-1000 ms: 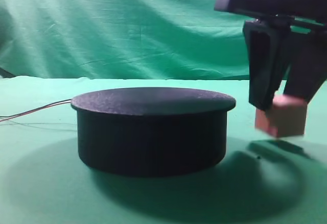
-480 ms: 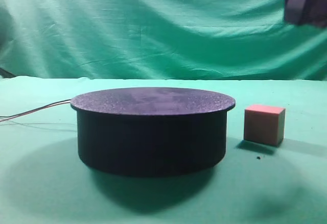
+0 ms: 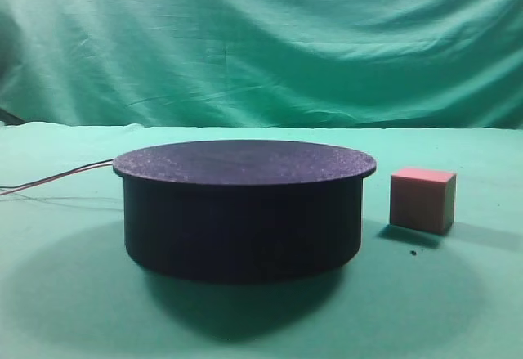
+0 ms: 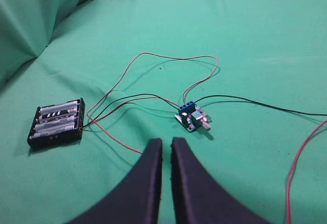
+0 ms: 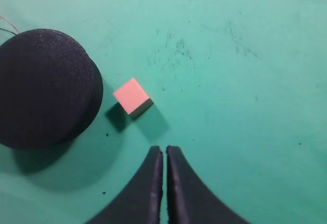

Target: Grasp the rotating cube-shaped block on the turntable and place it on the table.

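Cube-shaped block (image 3: 422, 199) sits on the green worktop (image 3: 73, 293), off the turntable (image 3: 243, 208) and just beside it on the right in the high view, a narrow gap of cloth between the two; its pink top face is level, all of its base on the cloth. Nothing touches it. From the right wrist view the block (image 5: 133, 97) lies ahead of the right hand (image 5: 164, 155) and a little to the left of its line, apart from the fingertips, with the block's shadow on the bare cloth between; the turntable (image 5: 43, 86) fills the left of that view, block close by its rim. Right hand clenched, its two dark fingers pressed together with only a thin slit, gripping nothing, raised above the worktop. Left hand (image 4: 166, 147) likewise closed and empty, fingers side by side, over another part of the cloth where a black battery holder (image 4: 56, 122) with cells and a small blue circuit board (image 4: 192, 118) lie joined by thin red and black wires (image 4: 153, 58). Neither hand shows in the high view
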